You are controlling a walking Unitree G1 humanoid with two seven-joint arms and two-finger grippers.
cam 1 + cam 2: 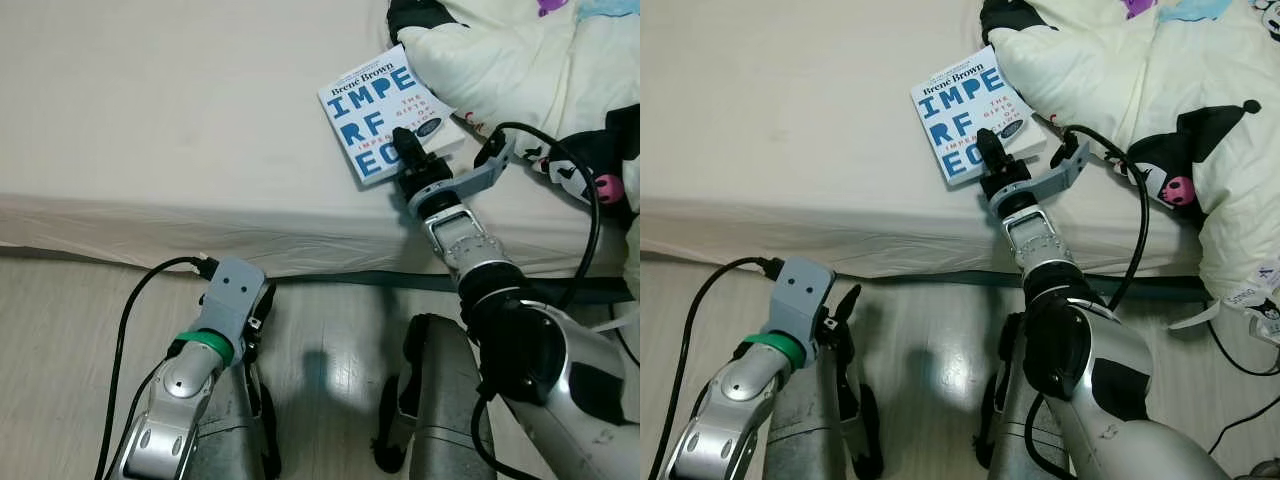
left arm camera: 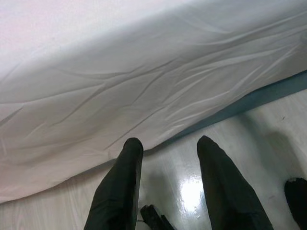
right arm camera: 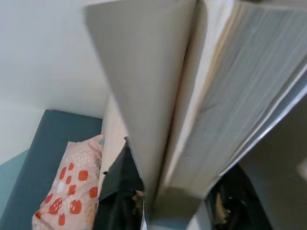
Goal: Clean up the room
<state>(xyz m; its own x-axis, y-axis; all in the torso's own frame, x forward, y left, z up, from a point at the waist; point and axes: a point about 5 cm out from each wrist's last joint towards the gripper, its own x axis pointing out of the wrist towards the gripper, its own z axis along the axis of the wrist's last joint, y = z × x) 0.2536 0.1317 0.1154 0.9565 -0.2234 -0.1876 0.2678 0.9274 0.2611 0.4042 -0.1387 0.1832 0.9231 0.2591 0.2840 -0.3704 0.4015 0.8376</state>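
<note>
Right gripper [image 1: 409,148] clamped on the book [image 1: 368,112] — cover pinched between fingers.

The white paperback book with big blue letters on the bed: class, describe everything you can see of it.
The white paperback book with big blue letters lies cover-up and askew on the cream bed sheet, near the mattress edge. Its glossy cover reads "Brené Brown" in black above large blue letters, with small red text. The puffy cream duvet touches its far corner. The right gripper is shut on its near edge; the right wrist view shows the cover and pale page block between the fingers.
</note>
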